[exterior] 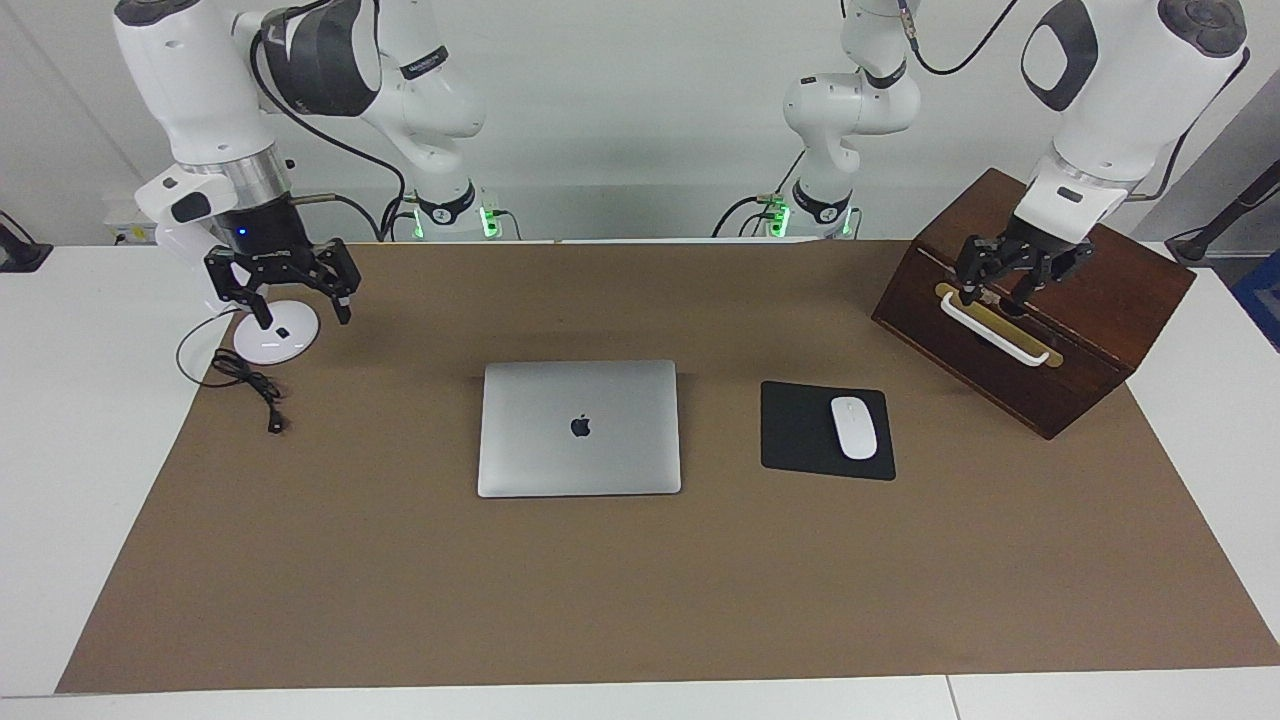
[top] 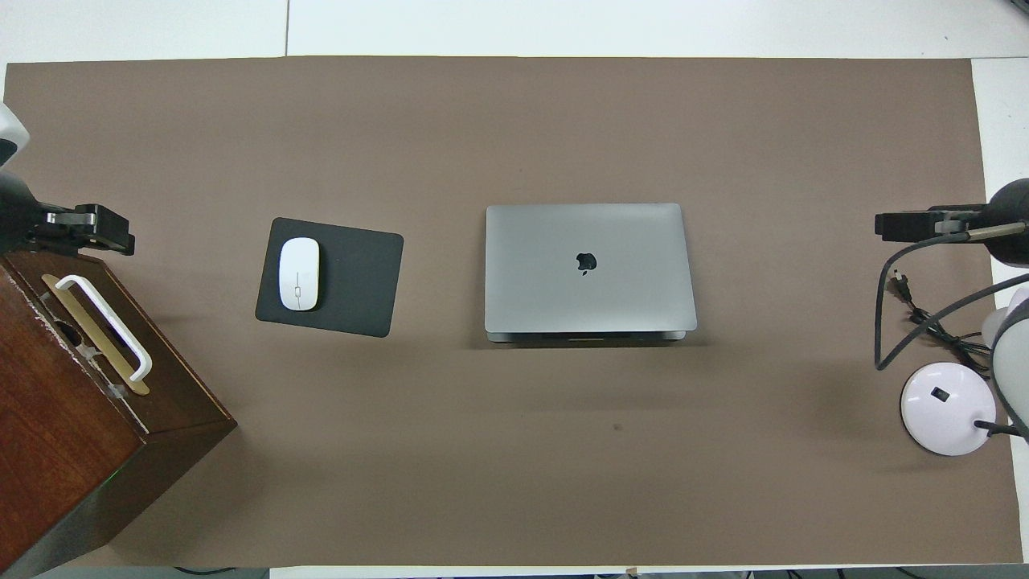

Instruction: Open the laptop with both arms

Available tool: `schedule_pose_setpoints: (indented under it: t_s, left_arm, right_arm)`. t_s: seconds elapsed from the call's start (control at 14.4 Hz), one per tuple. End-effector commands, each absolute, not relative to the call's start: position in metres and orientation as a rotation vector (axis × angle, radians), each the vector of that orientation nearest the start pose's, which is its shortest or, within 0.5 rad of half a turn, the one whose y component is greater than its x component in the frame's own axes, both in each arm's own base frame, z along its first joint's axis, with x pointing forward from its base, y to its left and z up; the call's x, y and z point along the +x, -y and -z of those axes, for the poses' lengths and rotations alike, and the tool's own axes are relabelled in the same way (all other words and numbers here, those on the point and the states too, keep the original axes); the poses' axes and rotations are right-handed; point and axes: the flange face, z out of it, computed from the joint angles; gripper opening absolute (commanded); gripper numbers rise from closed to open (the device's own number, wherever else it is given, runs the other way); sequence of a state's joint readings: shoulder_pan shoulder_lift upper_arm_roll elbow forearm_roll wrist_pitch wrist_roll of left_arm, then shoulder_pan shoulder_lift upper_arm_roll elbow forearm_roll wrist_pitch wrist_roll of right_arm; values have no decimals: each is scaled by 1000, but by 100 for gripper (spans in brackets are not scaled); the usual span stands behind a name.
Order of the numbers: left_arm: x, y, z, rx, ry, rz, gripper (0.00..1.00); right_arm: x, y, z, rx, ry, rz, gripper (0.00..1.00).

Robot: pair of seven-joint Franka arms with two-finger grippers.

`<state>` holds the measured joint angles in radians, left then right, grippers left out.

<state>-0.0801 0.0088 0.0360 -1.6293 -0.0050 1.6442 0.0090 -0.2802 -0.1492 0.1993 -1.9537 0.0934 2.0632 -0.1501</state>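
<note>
Closed, the laptop [exterior: 579,428] lies mid-mat, long axis arm to arm. Right gripper [exterior: 295,290], fingers spread, finds it at four o'clock in the facing view. Left gripper [exterior: 1012,275], over the wooden box [exterior: 1120,330], finds it at eight; I cannot tell its jaws' state.

Brown mat [exterior: 640,600] spread across my white tabletop [exterior: 60,450], covering most of it. On the mat, toward my left arm's end, a black mouse pad [exterior: 800,430] lies flat, and a white mouse [exterior: 854,427] sits on it, on the half nearer that end. Farther along that way stands a dark wooden box [exterior: 1100,330], set at an angle, with a brass plate [top: 92,334] and a white handle [exterior: 995,330] on its front face. At my right arm's end, a round white lamp base [exterior: 276,332] rests at the mat's edge (a small dark button on top). A black cable [exterior: 245,385] loops beside it, its plug lying on the mat.
</note>
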Motion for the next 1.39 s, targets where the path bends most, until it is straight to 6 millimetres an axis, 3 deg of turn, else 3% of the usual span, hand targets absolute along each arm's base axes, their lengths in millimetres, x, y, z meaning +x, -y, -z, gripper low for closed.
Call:
schedule_pose_setpoints:
  t_s: [0.0,0.28,0.55,0.83,0.97,1.32]
  left_arm:
    - [555,25,-599,-3158,-61,45,0]
    - [556,25,-599,-3159,-63,50,0]
    - [557,27,-597,-3208,-53,69,0]
    - [545,41,-572,-3226,-77,136,0]
    - [531,56,-549,-3225,-114,203,0]
    - [493,93,-506,-3220,-228,338,0]
  right_arm:
    - [531,44,-554,-3057,98,456,100]
    - [527,51,-528,-2975,78,529,100]
    - [521,39,-495,-2892,23,671,100]
    - [515,6,-466,-2774,-78,736,100]
    - [509,-22,-451,-2714,-133,770,100]
    - [493,-66,-431,-2566,-324,766,100]
